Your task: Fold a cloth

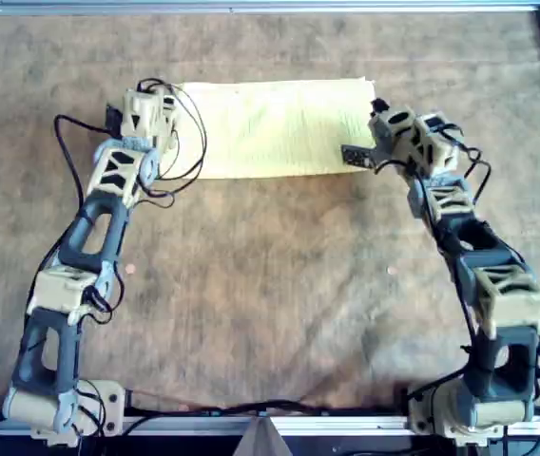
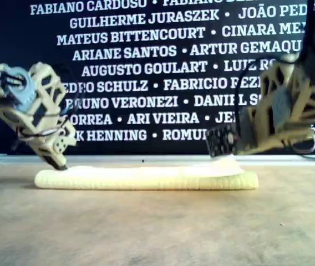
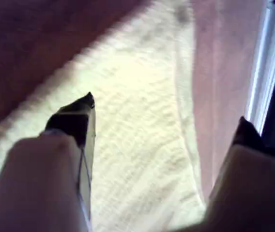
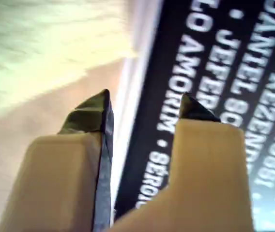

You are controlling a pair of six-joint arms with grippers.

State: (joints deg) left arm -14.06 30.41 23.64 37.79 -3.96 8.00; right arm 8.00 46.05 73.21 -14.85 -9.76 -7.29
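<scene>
Spread across nearly the whole overhead view: a counter (image 1: 270,285) under a brown, mottled, felt-like covering, edged along the top of the frame by a pale metal rail (image 1: 270,8). Behind it in the exterior view, a black banner (image 2: 163,66) printed with white names.

Reaching in from the lower corners of the overhead view: two jointed arms of tan lattice shells and dark links, trailing black cables, one at the left of the frame (image 1: 99,228) and one at the right (image 1: 470,256). Cannot tell from the wrist views which is first and which second.

Lying in the upper middle of the overhead view, between the two arm tips: the cloth (image 1: 279,128), pale yellow with a fine ribbed weave, laid as a long rectangle. Seen in the exterior view as a low, soft, layered strip (image 2: 146,178) with a small raised hump near its right end.

Open wide, my first pincer (image 3: 166,111), with dark pointed tips on tan blocky fingers, hanging over the ribbed cloth near its edge, gripping nothing.

Open too, my second pincer (image 4: 146,96), with the same dark tips, empty, framing the rail and banner, with the cloth blurred at the upper left of that frame.
</scene>
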